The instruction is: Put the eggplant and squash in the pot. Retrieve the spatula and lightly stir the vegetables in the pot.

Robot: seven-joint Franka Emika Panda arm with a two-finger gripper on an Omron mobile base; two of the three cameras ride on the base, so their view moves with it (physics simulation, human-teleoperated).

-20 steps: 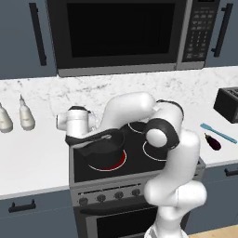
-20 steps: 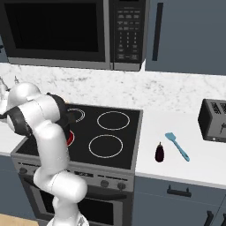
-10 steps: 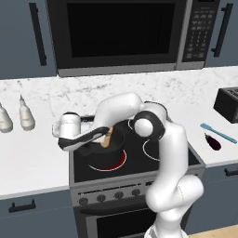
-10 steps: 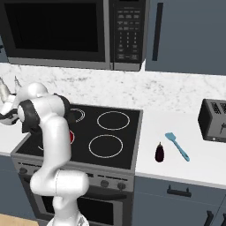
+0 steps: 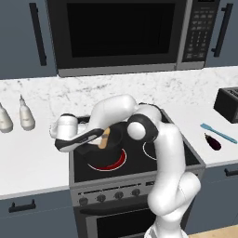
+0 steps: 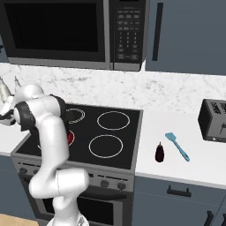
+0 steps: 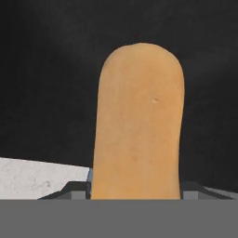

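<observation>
Left base view: the claw (image 5: 103,138) is clamped on the squash (image 5: 105,138), held over the pot (image 5: 95,148) on the front-left burner of the stove (image 5: 186,155). Right base view: the eggplant (image 6: 160,152) lies on the table (image 6: 194,165) just beside the spatula (image 6: 177,146). Hand view: the squash (image 7: 137,121) stands between the claw's two sides against the pot's dark interior.

The tan squash (image 5: 105,138) hangs tilted over the dark pot (image 5: 113,139) on the stove. The purple eggplant (image 6: 160,152) lies on the table just beside the teal spatula (image 6: 177,146).
</observation>
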